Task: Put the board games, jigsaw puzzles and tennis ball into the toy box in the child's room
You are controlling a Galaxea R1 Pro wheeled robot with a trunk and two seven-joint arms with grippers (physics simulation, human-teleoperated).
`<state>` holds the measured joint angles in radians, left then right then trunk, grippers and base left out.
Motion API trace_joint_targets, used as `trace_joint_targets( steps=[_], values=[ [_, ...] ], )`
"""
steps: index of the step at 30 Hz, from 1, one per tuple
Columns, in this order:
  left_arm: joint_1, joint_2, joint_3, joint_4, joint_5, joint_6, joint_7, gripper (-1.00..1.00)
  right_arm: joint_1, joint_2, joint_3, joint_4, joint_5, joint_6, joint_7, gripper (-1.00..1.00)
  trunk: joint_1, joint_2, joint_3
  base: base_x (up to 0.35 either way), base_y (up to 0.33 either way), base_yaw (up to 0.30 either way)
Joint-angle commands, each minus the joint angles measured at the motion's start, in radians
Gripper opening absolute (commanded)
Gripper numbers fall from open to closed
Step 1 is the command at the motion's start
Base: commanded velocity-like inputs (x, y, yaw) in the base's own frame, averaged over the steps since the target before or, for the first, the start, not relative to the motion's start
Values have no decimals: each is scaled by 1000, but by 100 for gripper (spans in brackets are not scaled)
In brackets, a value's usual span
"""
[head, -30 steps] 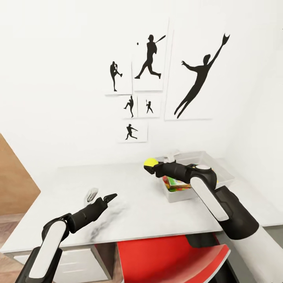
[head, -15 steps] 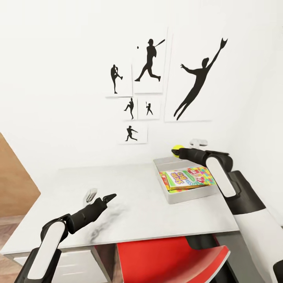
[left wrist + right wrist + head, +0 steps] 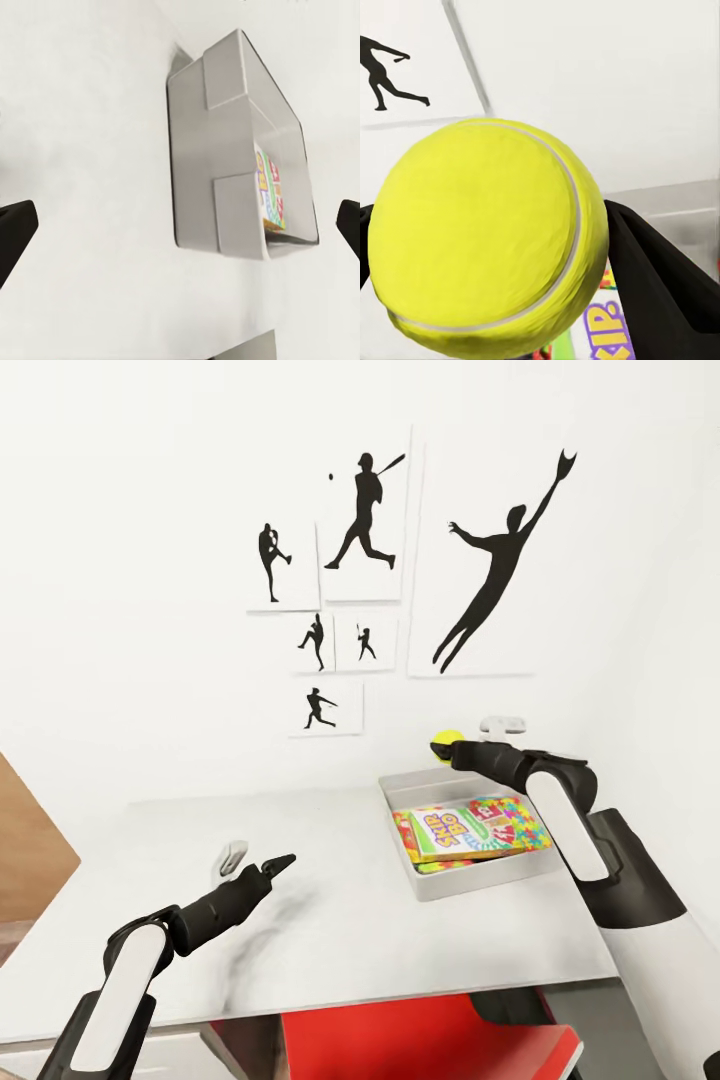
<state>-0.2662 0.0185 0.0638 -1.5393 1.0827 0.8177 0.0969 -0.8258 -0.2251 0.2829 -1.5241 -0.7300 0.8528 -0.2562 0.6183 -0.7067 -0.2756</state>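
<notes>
Jaws clamped on the tennis ball (image 3: 446, 744), the right gripper (image 3: 450, 748) has swung it above the toy box's (image 3: 478, 880) far rim, ready to drop, while the left gripper (image 3: 256, 866) hovers wide open.

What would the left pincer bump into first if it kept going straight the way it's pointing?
Probably the grey toy box. The open left pincer points across bare table, and its wrist camera looks straight at the box's side, with nothing seen between. Its height above the table is hard to judge.

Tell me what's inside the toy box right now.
The toy box holds colourful flat boxes: a Skip-Bo game over a jigsaw-patterned one. Anything beneath them is covered. The tennis ball is in the right gripper, above the box's far edge.
</notes>
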Motion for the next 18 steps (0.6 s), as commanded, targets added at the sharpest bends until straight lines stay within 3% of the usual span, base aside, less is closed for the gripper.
trace_joint_targets(
  steps=[1,12,16,18],
  values=[
    [-1,0,1,-1,11,5,10,100,0,-1,2,-4,-11,1,-12,-100,0,-1,-1,34,-20,0],
    [-1,0,1,-1,14,5,10,100,11,-6,-3,-15,-10,1,-14,-100,0,-1,-1,41,18,0],
    [-1,0,1,-1,16,5,10,100,18,-18,-7,-15,-11,1,-13,-100,0,-1,-1,4,2,0],
    [-1,0,1,0,18,6,10,100,20,-38,-10,-15,-13,24,-12,-100,0,-1,-1,0,0,0]
  ],
)
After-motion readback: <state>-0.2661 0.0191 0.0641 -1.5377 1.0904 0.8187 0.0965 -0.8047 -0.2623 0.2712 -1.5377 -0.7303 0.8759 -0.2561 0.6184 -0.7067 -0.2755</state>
